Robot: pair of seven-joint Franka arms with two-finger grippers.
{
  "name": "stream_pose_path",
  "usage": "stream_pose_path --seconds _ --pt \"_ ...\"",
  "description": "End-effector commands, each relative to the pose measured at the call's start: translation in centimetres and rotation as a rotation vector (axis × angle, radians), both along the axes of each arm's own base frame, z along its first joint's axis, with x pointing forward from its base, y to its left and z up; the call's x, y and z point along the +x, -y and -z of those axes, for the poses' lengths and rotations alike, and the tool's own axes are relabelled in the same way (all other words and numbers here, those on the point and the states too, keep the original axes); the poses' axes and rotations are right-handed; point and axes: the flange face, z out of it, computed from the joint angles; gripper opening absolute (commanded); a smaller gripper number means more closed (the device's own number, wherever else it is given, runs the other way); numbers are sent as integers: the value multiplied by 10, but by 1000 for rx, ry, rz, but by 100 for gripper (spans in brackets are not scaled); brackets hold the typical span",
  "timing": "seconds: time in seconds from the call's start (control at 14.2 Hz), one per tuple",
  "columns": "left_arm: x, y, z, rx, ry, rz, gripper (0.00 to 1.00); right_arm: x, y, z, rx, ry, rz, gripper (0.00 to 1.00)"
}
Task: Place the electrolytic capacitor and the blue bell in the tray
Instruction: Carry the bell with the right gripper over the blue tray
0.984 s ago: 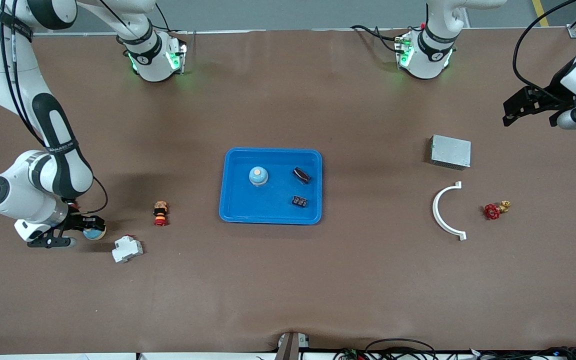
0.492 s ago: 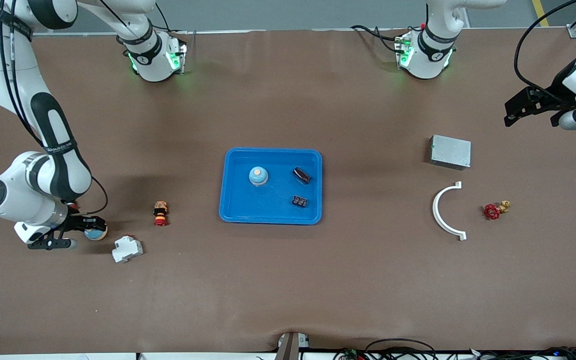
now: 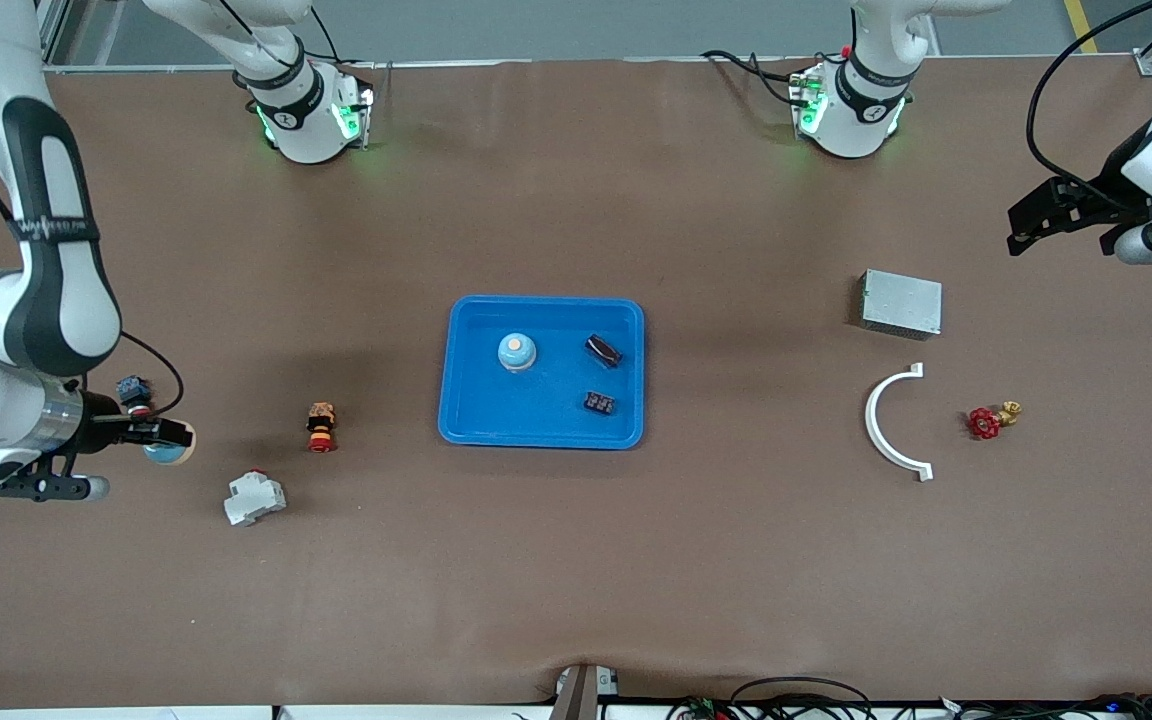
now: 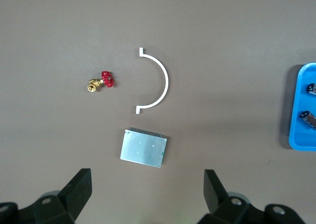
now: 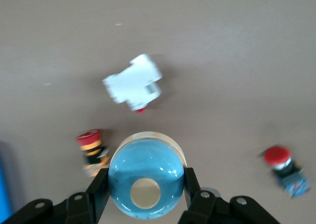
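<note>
The bright-blue tray lies mid-table, its rim also showing in the left wrist view. In it sit a blue bell, a dark cylindrical electrolytic capacitor and a small black part. My right gripper is shut on a second blue bell, held off the table at the right arm's end. The black fingers press its two sides. My left gripper hangs open and holds nothing, over the table by the grey box.
A white breaker, a red-and-yellow button and a blue-and-red push button lie near the right gripper. A grey metal box, a white arc and a red valve lie toward the left arm's end.
My right gripper has risen with the blue bell and drawn toward the right arm's end, uncovering the blue-and-red push button. The left arm has hardly moved.
</note>
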Motion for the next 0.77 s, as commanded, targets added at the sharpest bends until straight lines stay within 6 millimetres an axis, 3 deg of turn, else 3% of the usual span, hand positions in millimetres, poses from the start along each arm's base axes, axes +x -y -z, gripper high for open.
stream_pose_path --seconds 0.0,0.35,0.7 --pt "1 1 -5 -8 4 -1 100 -12 -48 -37 -1 -18 87 0" --pt "-1 -7 -10 -7 7 -10 100 -28 -146 -66 -11 -23 219 0" --pt "2 -10 -10 -9 12 -21 100 -40 -241 -60 -10 15 382 0"
